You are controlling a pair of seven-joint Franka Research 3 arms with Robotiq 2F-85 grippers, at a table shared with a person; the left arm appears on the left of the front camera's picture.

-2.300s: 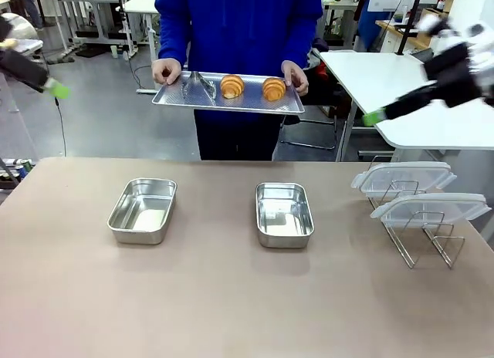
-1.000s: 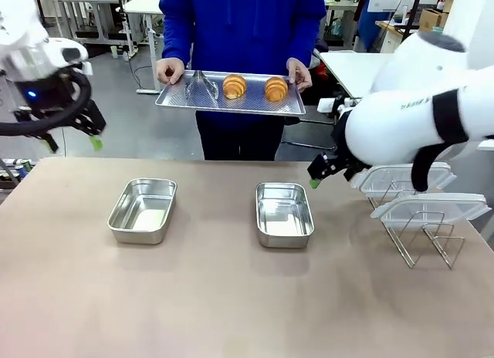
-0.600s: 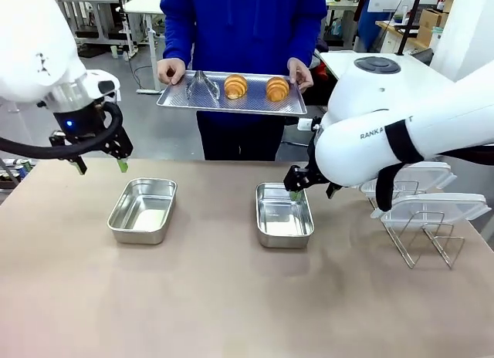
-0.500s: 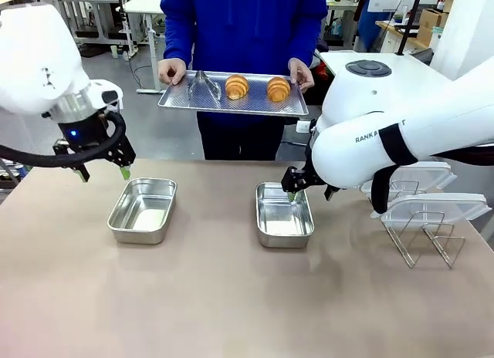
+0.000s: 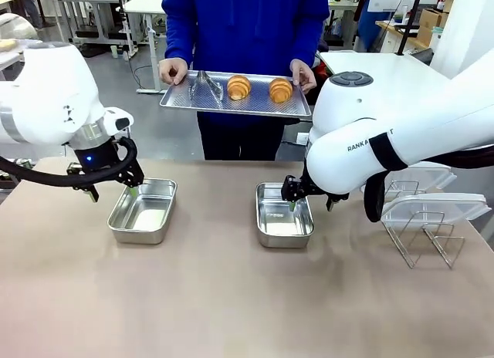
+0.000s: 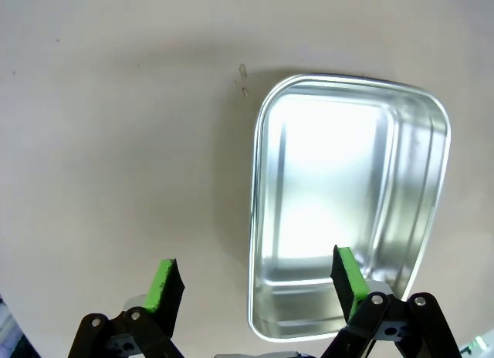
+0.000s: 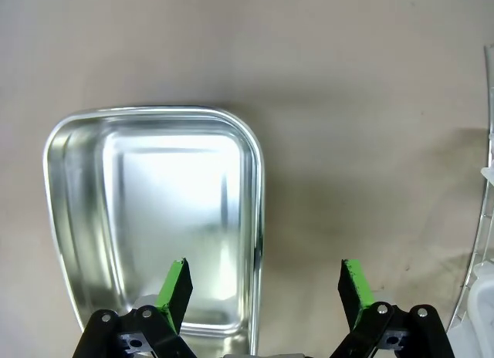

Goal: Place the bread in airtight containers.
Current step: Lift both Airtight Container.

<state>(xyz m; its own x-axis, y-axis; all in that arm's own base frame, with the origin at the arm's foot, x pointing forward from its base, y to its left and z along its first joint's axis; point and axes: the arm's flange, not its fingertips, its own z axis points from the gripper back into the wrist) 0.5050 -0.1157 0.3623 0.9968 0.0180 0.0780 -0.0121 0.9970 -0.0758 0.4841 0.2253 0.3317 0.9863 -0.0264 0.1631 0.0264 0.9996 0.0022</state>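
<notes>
Croissants [image 5: 238, 86] lie on a tray [image 5: 185, 102] the person holds, well beyond both end effectors. Below, the left end effector [image 5: 113, 190] hangs open, straddling one steel container's [image 5: 145, 213] rim. The right end effector [image 5: 309, 203], equally open, straddles the other container's [image 5: 282, 221] rim.

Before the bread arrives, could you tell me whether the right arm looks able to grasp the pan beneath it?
Probably yes: the right arm hangs just above the pan, its open jaws straddle one wall, and nothing lies between.
</notes>
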